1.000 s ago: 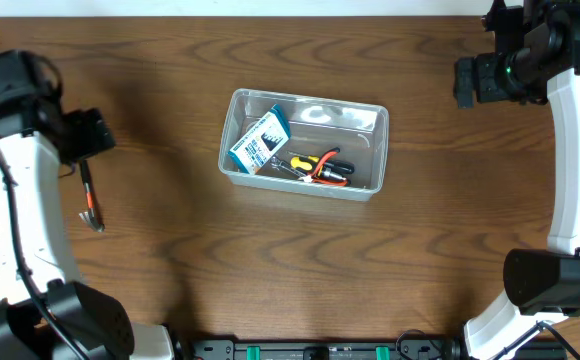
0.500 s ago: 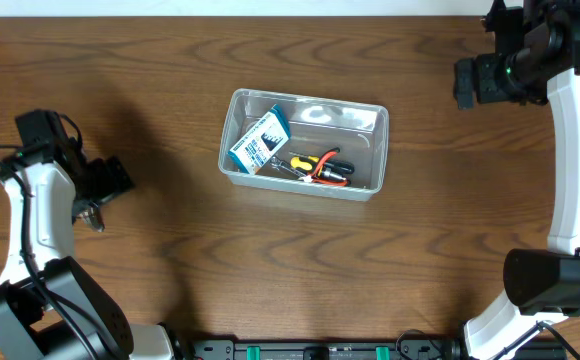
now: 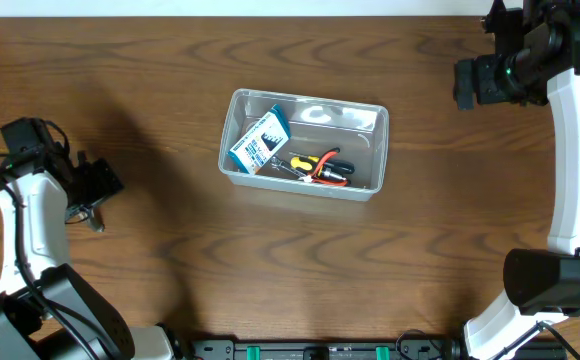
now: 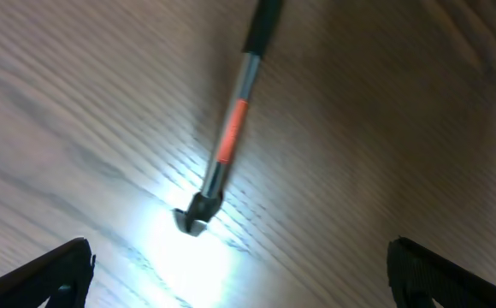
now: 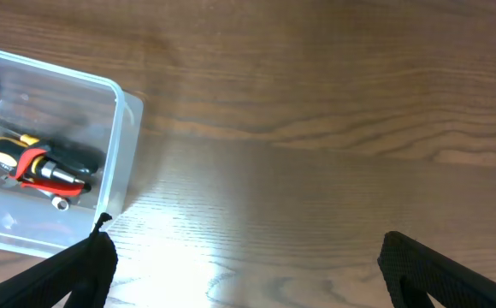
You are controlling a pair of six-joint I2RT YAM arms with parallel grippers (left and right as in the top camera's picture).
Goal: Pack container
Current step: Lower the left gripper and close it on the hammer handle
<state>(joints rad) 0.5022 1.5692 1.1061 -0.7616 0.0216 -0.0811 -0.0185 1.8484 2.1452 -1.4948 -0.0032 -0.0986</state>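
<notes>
At the left edge of the dark, wood-grained surface (image 3: 170, 270), the left hand (image 4: 244, 282) is seen released, its fingers spread wide and nothing grasped. Below it, in the left wrist view, a slim tool (image 4: 231, 137) with a black grip, a grey shaft and an orange band is shown lying flat on the wood, untouched, under a bright patch of light.

Near the middle of the surface the container (image 3: 310, 99) is placed, clear and slightly skewed. A blue-and-white box (image 3: 259, 140) is leaned in its left end, and hand tools (image 3: 315, 165) with yellow, red and black handles are laid beside it.

At the far right the right hand (image 5: 248, 274) is held released above bare wood, well apart from the container's right wall.

Beyond the far edge only a pale strip (image 3: 270, 6) of the room is shown; a black rail (image 3: 320, 350) is seen along the near edge.
</notes>
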